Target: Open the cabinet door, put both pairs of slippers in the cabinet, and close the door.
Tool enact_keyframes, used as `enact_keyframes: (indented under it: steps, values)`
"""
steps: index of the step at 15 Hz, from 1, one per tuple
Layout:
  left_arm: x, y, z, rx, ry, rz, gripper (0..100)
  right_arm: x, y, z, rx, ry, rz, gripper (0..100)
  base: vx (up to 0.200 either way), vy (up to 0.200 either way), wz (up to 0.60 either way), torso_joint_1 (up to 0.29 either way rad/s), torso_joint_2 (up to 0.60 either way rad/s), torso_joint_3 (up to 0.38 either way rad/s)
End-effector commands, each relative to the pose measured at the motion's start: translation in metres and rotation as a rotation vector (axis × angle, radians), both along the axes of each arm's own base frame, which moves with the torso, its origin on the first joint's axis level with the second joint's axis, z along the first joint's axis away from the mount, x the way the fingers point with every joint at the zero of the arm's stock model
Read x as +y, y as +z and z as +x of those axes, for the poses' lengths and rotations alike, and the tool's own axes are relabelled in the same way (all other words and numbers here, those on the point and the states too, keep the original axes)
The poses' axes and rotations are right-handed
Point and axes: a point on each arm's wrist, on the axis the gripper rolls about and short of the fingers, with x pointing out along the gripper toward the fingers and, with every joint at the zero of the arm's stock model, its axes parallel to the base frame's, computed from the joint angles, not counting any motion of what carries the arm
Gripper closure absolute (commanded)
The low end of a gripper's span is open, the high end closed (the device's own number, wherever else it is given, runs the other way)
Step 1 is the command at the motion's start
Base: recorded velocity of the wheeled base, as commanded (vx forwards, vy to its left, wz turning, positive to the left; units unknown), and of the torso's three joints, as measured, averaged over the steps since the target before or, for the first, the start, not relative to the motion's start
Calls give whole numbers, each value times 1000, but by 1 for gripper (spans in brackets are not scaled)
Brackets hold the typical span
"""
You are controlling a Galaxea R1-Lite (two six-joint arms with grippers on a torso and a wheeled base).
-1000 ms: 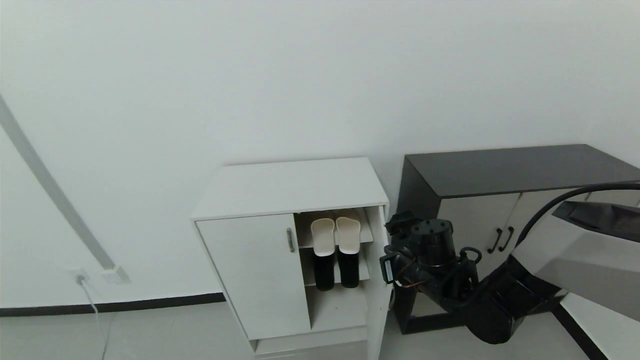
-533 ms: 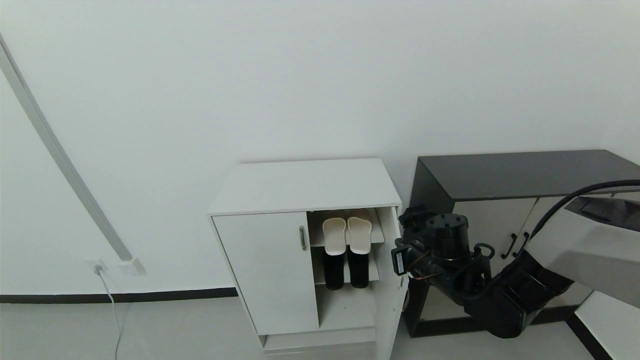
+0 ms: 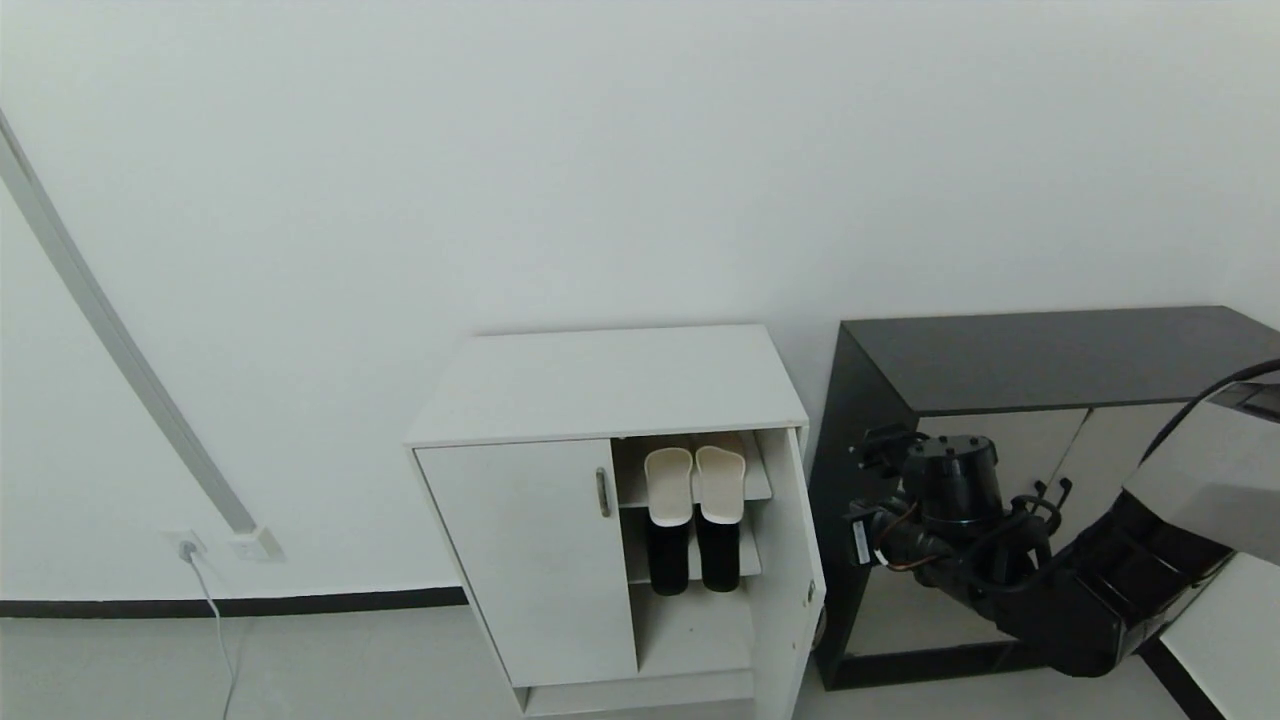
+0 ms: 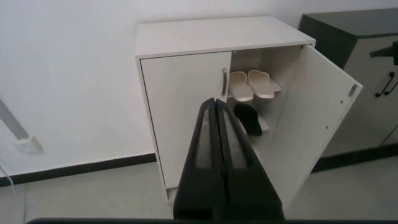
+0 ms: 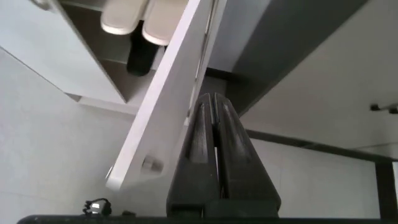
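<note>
The cabinet (image 3: 600, 385) looks matt white laminate, its handle (image 3: 603, 492) brushed metal, the cream slippers (image 3: 695, 485) smooth plastic

**White-walled room with a dark sideboard**

The room is being closed off at the back by a plain white wall (image 3: 640, 150), evenly lit. A black skirting (image 3: 250, 605) is being carried along its foot, above a pale grey floor (image 3: 300, 670). A grey trunking strip (image 3: 110, 330) is being run slantwise down to a socket (image 3: 185, 547), from which a cable (image 3: 215, 620) is being let down. A dark-topped sideboard (image 3: 1050, 355) is being kept against the wall at the right.
</note>
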Motion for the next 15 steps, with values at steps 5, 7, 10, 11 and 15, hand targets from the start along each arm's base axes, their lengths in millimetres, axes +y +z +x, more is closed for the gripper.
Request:
enact_keyframes:
  steps: [5,7,10,11,15]
  values:
    - [0,0,0,-1,2,0,100,21,-35,5,48,44,-22,100,40,0,0,3,1,0]
    - [0,0,0,1,0,0,100,25,-40,11,48,45,-16,100,0,0,0,0,0,0]
    - [0,0,0,1,0,0,100,31,-40,16,36,52,-4,100,0,0,0,0,0,0]
    - [0,0,0,-1,0,0,100,33,-41,17,36,52,2,100,0,0,0,0,0,0]
    - [0,0,0,1,2,-2,100,39,-41,22,22,57,13,100,0,0,0,0,0,0]
